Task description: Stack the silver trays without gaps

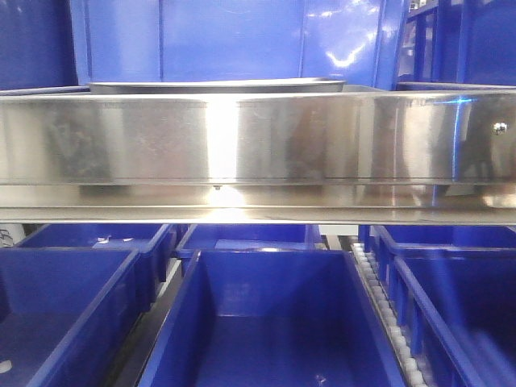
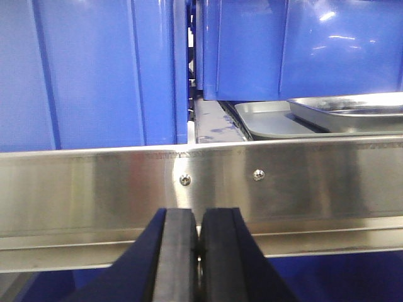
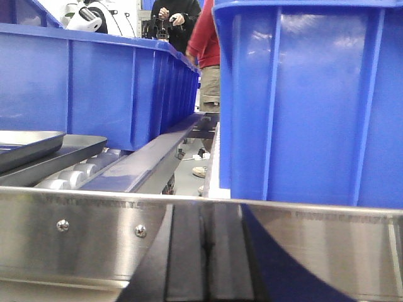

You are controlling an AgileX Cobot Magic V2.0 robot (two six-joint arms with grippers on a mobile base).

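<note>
Left gripper [image 2: 199,255]: two black fingers [image 2: 176,258] pressed flat together, pointing straight ahead, level, seen from the left wrist view; right gripper [image 3: 204,251]: dark fingers [image 3: 186,251] likewise closed face to face, nothing between them, seen from the right wrist view; neither arm appears in the front-facing view.

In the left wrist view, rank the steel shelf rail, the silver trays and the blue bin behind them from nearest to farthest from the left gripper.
1. Steel shelf rail: straight ahead of the left gripper, whose jaws are shut.
2. Silver trays: beyond the rail, to the right, upper tray sitting inside the lower.
3. Blue bin: behind the trays, upper right.
</note>
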